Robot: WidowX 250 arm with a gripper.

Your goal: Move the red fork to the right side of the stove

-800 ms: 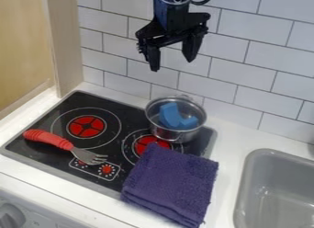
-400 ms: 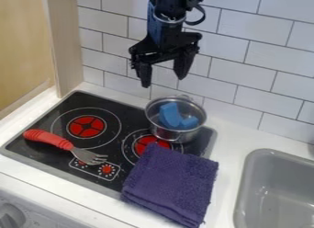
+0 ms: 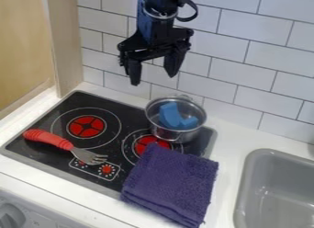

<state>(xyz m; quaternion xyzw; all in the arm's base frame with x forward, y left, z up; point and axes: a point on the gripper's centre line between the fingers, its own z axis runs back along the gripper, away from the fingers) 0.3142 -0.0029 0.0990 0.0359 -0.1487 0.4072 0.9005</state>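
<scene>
Jaws parted and empty, the black gripper [image 3: 153,81] hangs at upper center, above and behind the stove [image 3: 131,112], near the metal pot [image 3: 176,133]. The red-handled fork [image 3: 55,141] lies at lower left on the stovetop, its tines toward the purple towel [image 3: 171,183]. This looks like the approach, with the next move calling for a descent leftward to the handle.

smooth shine lay beside rough weave

the stove [image 3: 131,117] was glossy and smooth; the pot [image 3: 160,131], shiny metal. the fork handle [image 3: 47,138] looked like smooth plastic, the fork head [image 3: 86,156] like dull metal. the towel [image 3: 171,183] was matt, rough cloth. the blue piece [image 3: 170,116] looked smooth and matt, the sink [image 3: 246,181] like satiny plastic, the wall tiles [image 3: 253,27] glossy, the side panel [image 3: 65,43] like smooth wood
</scene>
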